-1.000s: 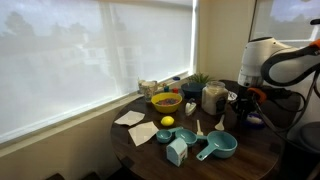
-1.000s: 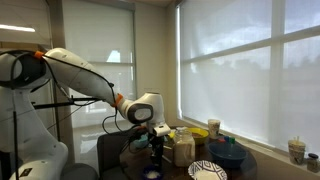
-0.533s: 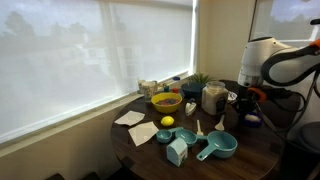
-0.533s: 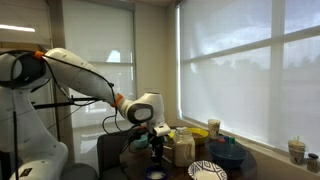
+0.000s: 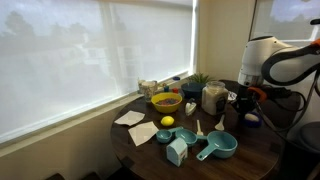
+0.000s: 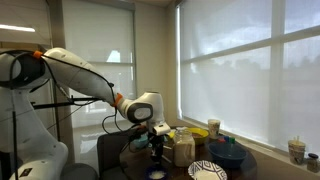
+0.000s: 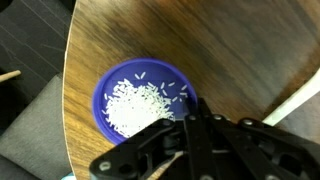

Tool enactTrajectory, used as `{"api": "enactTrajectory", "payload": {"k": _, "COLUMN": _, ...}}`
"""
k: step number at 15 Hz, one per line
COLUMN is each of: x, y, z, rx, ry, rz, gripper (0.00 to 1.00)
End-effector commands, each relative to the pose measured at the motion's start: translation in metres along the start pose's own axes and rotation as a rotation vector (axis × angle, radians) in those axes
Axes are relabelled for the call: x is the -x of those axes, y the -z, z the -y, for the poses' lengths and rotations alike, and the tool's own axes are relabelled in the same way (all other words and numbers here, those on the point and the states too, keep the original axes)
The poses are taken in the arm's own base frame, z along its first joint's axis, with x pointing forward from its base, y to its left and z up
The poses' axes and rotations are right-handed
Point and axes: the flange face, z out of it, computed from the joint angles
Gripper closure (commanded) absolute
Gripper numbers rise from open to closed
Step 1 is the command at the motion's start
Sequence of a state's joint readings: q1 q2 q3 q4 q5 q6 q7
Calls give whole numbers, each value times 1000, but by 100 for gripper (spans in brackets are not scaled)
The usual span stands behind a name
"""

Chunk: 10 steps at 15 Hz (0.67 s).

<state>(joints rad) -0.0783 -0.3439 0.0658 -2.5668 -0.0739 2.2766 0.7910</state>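
blue bowl [image 7: 120,72], just beneath the pincer [image 7: 190,120]

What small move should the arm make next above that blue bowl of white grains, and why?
Probably a slow, slight lift by the rim. In the wrist view the gripper sits at the near rim of the blue bowl, which holds loose white grains and stands close to the edge of the table. The fingers most likely already pinch it.

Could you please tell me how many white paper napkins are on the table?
2. In an exterior view, one napkin lies near the table edge; the other napkin lies nearer the lemon. Others may be hidden behind clutter.
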Motion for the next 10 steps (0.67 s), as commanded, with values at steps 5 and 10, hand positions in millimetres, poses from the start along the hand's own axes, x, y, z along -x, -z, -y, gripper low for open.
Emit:
{"api": "enactTrajectory", "payload": {"k": 5, "x": 9, "y": 41, "z": 16, "rx": 26, "ry": 56, "rz": -13, "gripper": 99}}
{"api": "enactTrajectory", "payload": {"k": 10, "x": 9, "y": 49, "z": 24, "rx": 30, "ry": 79, "rz": -8, "gripper": 95}}
